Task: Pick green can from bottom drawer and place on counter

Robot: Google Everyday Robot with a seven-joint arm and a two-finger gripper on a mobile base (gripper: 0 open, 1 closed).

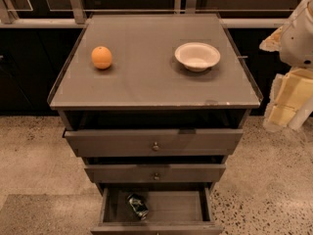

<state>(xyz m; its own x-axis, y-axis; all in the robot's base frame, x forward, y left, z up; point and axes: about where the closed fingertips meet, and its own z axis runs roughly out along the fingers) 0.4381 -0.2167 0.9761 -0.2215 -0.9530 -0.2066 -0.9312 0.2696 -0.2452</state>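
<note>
The green can (138,205) lies on its side in the open bottom drawer (179,207), left of the drawer's middle. The drawer is pulled out toward me at the bottom of the view. The counter (146,84) is the flat grey-brown cabinet top above the drawers. My gripper (287,102) hangs at the far right edge of the view, level with the counter's front right corner and off to its side. It is far from the can and holds nothing that I can see.
An orange (101,57) sits on the counter's left side and a white bowl (197,56) on its right side. The two upper drawers (154,143) with round knobs are slightly pulled out above the bottom one. Speckled floor surrounds the cabinet.
</note>
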